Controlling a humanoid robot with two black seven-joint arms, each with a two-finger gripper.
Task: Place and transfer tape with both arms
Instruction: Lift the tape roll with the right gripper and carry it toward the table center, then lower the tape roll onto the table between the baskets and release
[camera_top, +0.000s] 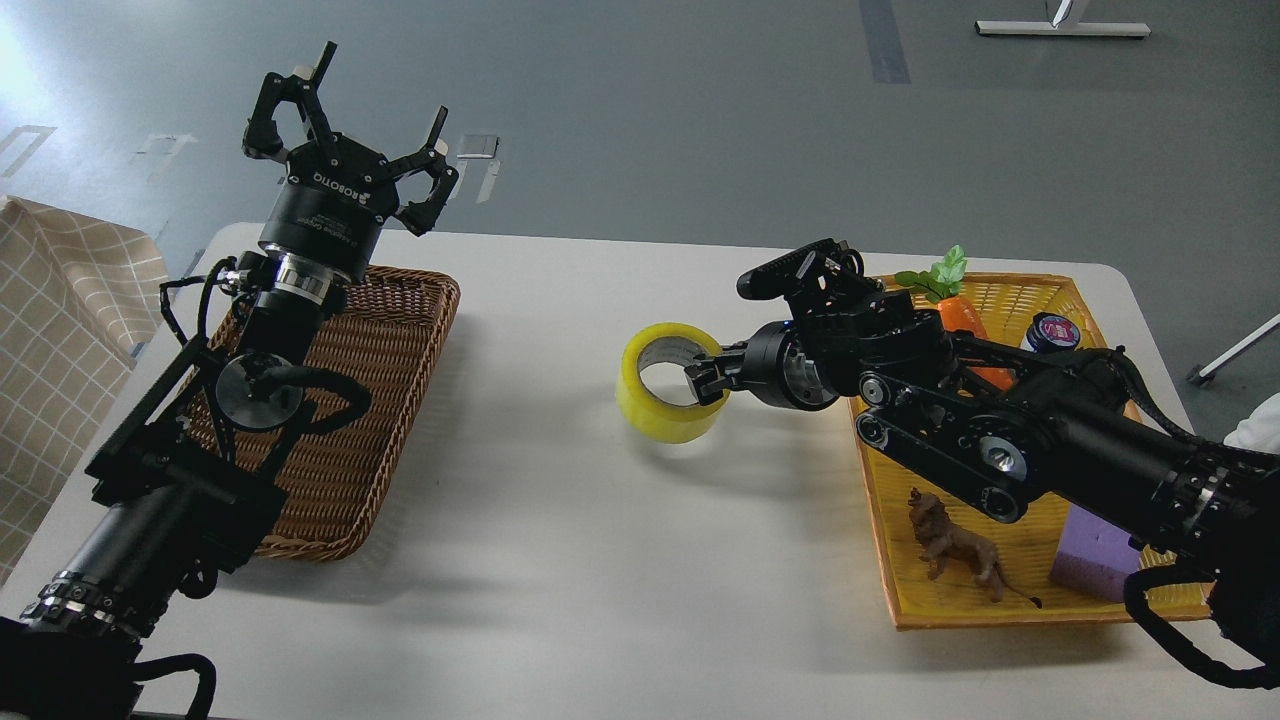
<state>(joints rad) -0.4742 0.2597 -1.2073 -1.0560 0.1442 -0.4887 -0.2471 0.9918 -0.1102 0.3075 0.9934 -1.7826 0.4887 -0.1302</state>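
Observation:
The tape (668, 384), a thick yellow roll with a grey-white core, is at the middle of the white table (560, 560), tilted with its hole facing me. My right gripper (708, 381) reaches in from the right and is shut on the roll's right wall, one finger inside the hole. I cannot tell whether the roll touches the table. My left gripper (375, 90) is raised above the far end of the brown wicker basket (400, 350), fingers spread wide open and empty.
A yellow tray (905, 590) at the right holds a toy carrot (955, 300), a toy lion (955, 545), a purple foam cube (1095, 560) and a small jar (1050, 330). A checked cloth (70, 300) hangs at the left edge.

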